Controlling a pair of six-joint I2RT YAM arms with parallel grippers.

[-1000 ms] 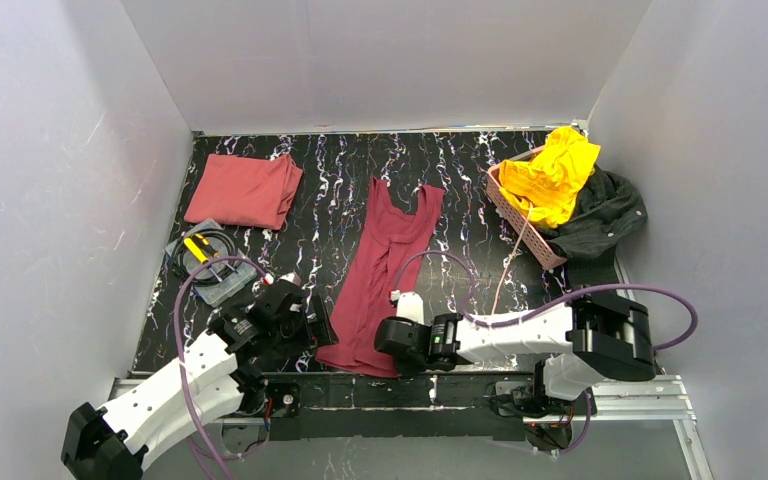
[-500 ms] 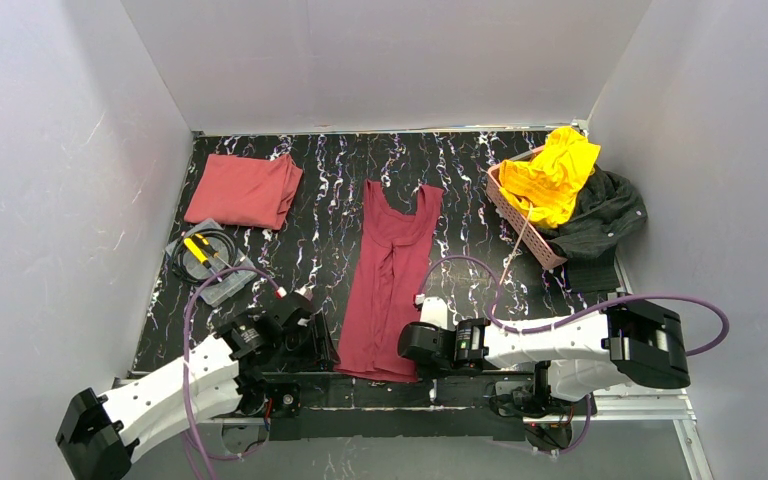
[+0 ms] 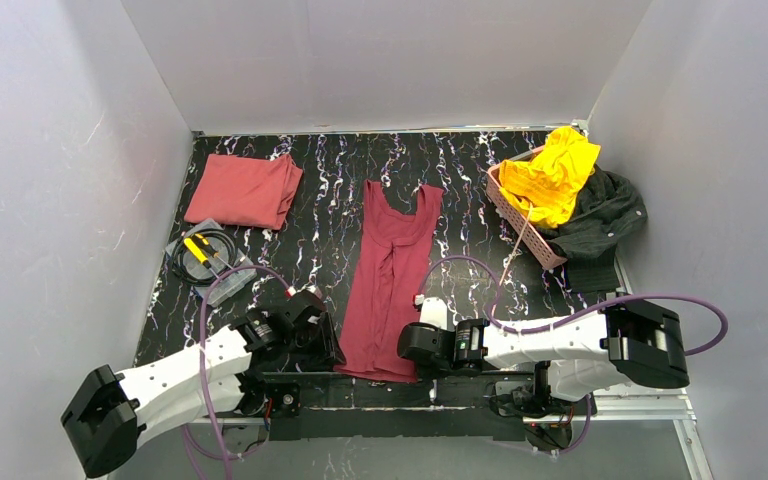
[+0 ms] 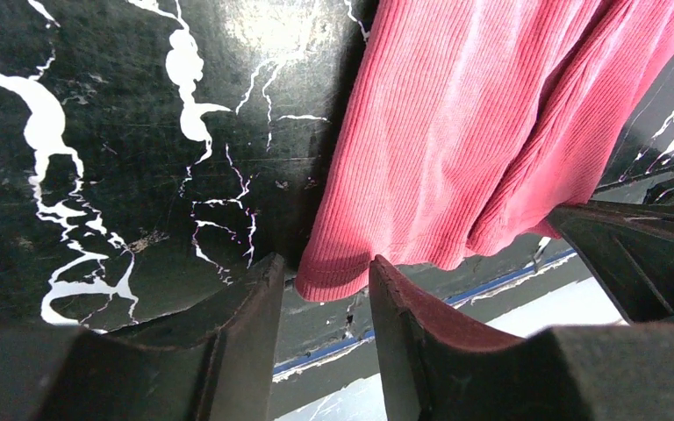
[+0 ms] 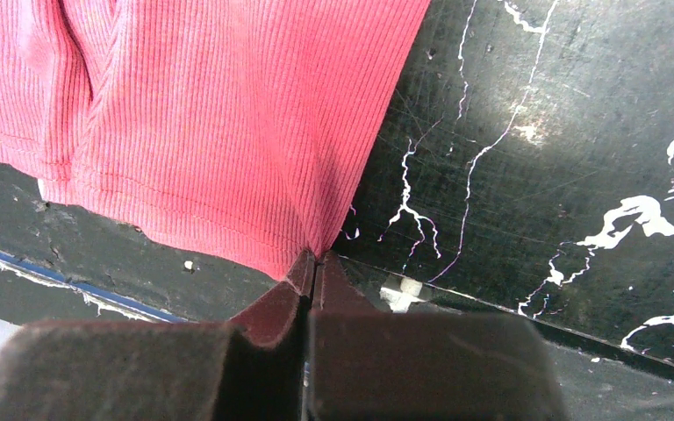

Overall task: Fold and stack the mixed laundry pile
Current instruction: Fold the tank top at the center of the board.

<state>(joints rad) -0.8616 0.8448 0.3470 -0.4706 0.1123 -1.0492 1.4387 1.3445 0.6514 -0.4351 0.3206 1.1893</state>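
A dark maroon tank top (image 3: 390, 270) lies spread lengthwise mid-table, straps at the far end and hem at the near edge. My right gripper (image 3: 407, 352) is shut on the hem's right corner; the wrist view shows the fingertips of that gripper (image 5: 314, 260) pinching the ribbed maroon cloth (image 5: 211, 114). My left gripper (image 3: 330, 345) is at the hem's left corner. Its jaws (image 4: 325, 274) stand apart with the corner of the maroon cloth (image 4: 474, 132) between the tips. A folded salmon-red garment (image 3: 245, 190) lies far left. A yellow garment (image 3: 552, 172) and a charcoal one (image 3: 602, 215) are heaped far right.
A pink lattice basket (image 3: 516, 218) stands under the yellow garment, with a thin cream cord (image 3: 512, 258) trailing toward me. A clear box with yellow-handled tools (image 3: 205, 262) sits at the left. The hem hangs over the table's near edge (image 4: 456, 285). Grey walls close in three sides.
My left gripper slid right to the hem's left corner and its jaws narrowed. The right gripper drew the hem toward the near edge, straightening the tank top, then held still.
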